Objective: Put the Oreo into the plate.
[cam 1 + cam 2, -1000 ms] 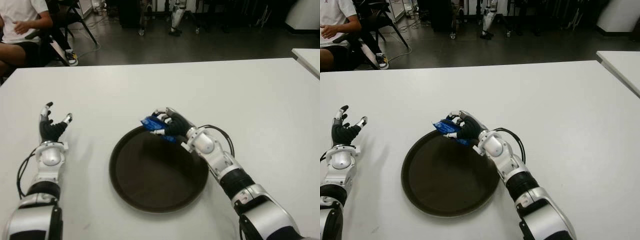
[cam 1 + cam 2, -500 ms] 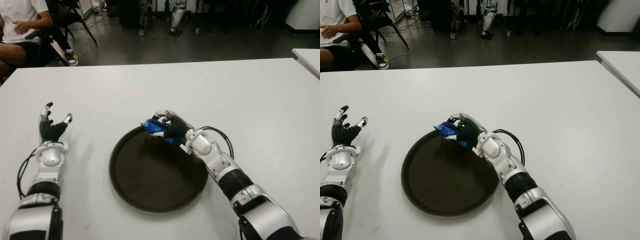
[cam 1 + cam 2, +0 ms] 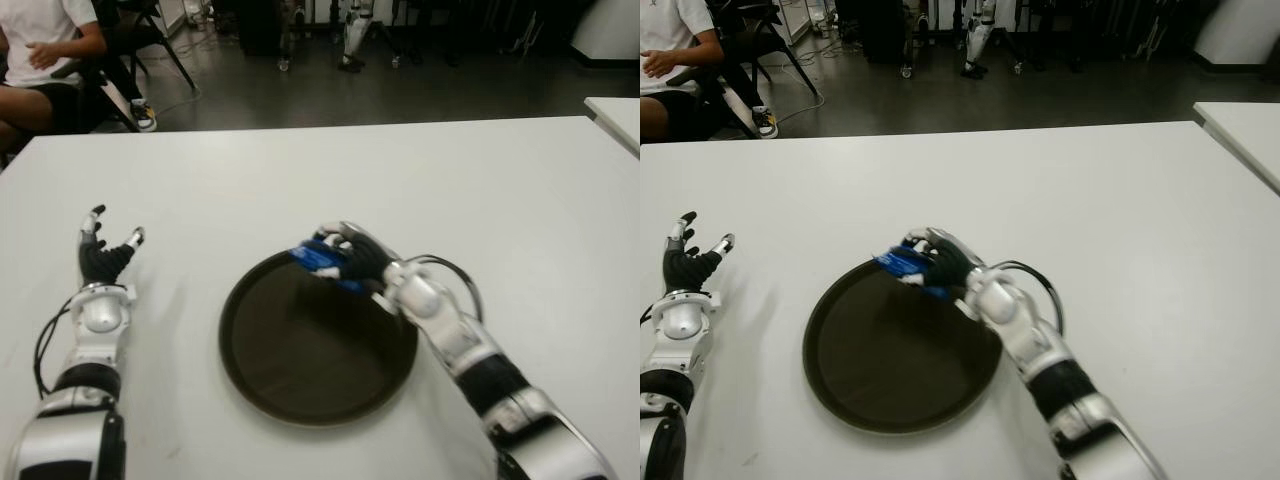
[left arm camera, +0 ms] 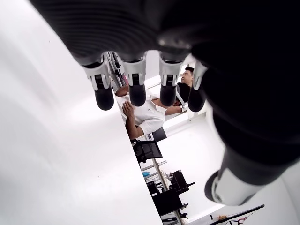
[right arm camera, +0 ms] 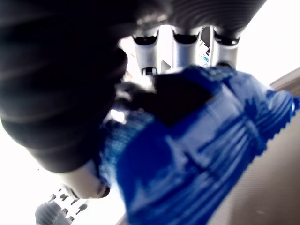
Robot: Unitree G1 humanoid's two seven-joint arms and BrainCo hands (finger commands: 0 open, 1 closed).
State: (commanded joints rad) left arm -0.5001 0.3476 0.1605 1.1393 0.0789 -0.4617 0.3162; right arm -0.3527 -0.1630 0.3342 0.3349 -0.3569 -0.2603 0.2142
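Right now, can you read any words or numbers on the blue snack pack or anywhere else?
No text can be read in any view.
Blue packet, held in the right hand at the far rim of the plate: its print is too blurred to read.
Table, left hand: no writing shows.

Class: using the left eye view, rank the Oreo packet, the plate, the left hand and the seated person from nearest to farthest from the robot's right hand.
1. Oreo packet, gripped in the right hand.
2. Plate, just below it.
3. Left hand, far left, open.
4. Seated person, beyond the table's far-left corner.
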